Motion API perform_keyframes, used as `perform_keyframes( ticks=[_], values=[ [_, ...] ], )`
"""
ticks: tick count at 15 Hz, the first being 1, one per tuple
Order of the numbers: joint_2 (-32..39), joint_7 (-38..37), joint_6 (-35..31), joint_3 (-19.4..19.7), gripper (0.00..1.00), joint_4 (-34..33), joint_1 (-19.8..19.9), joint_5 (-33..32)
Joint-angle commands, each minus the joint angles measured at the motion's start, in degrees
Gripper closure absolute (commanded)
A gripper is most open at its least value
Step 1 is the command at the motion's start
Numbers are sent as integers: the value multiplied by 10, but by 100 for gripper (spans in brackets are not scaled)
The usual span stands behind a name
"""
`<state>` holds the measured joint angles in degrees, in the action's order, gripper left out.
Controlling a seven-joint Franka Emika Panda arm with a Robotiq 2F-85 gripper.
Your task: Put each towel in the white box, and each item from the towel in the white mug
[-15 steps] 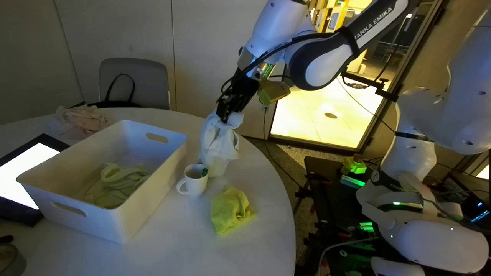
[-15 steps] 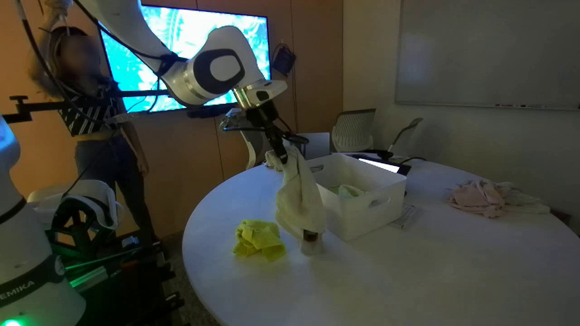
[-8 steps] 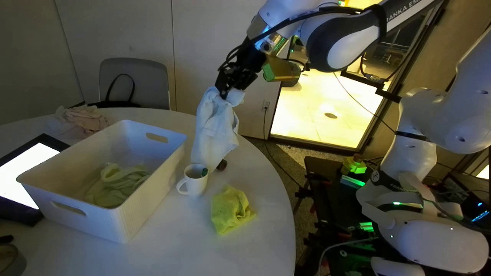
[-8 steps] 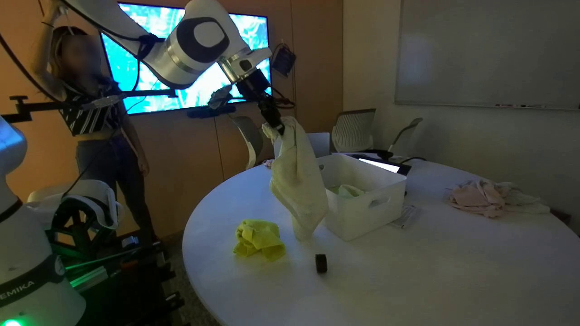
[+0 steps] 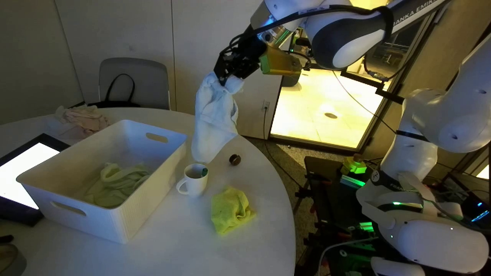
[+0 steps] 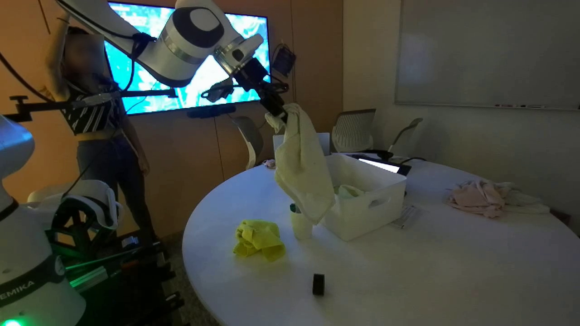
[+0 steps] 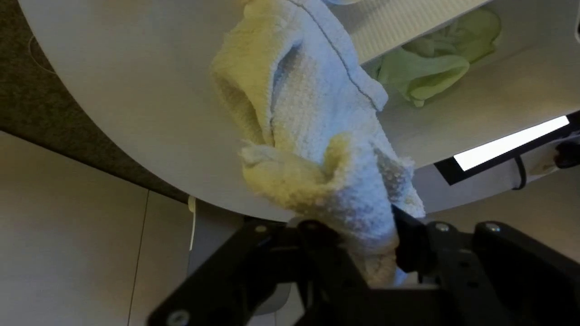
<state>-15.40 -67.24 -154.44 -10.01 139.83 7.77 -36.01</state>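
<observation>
Table (image 5: 215, 253): round
Box (image 5: 153, 191): green towel (image 5: 119, 184) inside
Mug (image 5: 196, 186): green item (image 5: 204, 173) inside
Gripper (image 7: 355, 224): nearly closed, pinching pale towel (image 5: 215, 119)

1. Round white table (image 6: 408, 280) with a smooth, dimly lit top, bluish in places.
2. In an exterior view, pale wall panels (image 5: 126, 30) with thin vertical seams stand beyond the table; a grey chair (image 5: 151, 73) is in front of them.
3. Right of those panels, a dark-framed opening (image 5: 322, 99) glows strong yellow.
4. Between the table and that opening shows speckled brown-grey floor (image 5: 295, 163), partly lit.
5. In an exterior view, orange-brown wall panels (image 6: 317, 54) carry a large screen (image 6: 253, 40) shining turquoise and white.
6. A shadowy beige wall (image 6: 369, 68) meets those panels at a corner and holds a whiteboard (image 6: 489, 54), markers (image 6: 530, 106) along its ledge.
7. Near that corner, behind the table, stands a ribbed-back chair (image 6: 355, 131).
</observation>
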Motion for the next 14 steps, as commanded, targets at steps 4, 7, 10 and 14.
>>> perform_keyframes(
  ticks=[4, 7, 10, 14],
  values=[
    [-4, -116, -10, -28, 90, -25, 28, -96],
    [-7, -217, 23, -41, 90, -35, 55, -154],
    [-4, -262, 60, -42, 90, -56, 58, -163],
    [14, -251, 98, -18, 90, -107, 11, -153]
  ],
)
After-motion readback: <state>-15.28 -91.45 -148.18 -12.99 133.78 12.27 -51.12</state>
